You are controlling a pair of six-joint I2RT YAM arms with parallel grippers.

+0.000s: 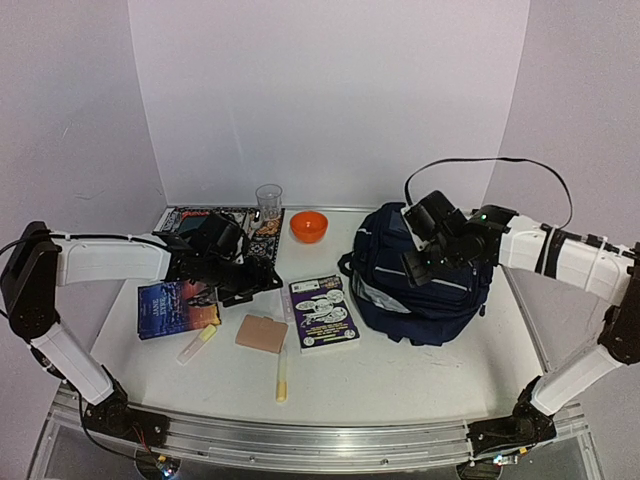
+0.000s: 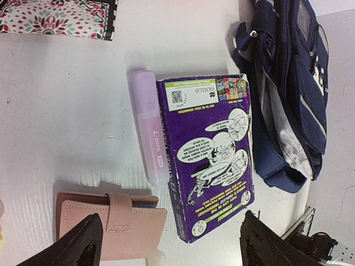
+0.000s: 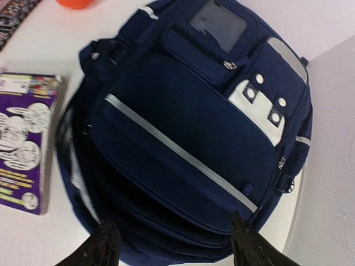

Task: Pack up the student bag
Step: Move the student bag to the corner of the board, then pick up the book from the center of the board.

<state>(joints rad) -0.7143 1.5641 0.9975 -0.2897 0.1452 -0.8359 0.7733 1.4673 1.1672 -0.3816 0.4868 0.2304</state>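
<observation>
The student bag (image 1: pixel 400 300) sits at the right of the table, its slack mouth facing the purple book (image 2: pixel 211 160) just left of it. The left gripper (image 2: pixel 172 241) hovers left of that book and the right gripper (image 3: pixel 172 244) over the bag, both spread wide and empty. The flat book may skid from a pinch, or the pink marker (image 2: pixel 148 133) against its left edge may get caught too

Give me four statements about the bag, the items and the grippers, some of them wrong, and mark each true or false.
1. The purple book lies on the table, outside the student bag. True.
2. The orange bowl sits inside the bag. False: it stands on the table, apart from the bag.
3. The right gripper is open above the bag. True.
4. The left gripper grips the pink wallet. False: it is open and empty; the wallet lies on the table.
</observation>
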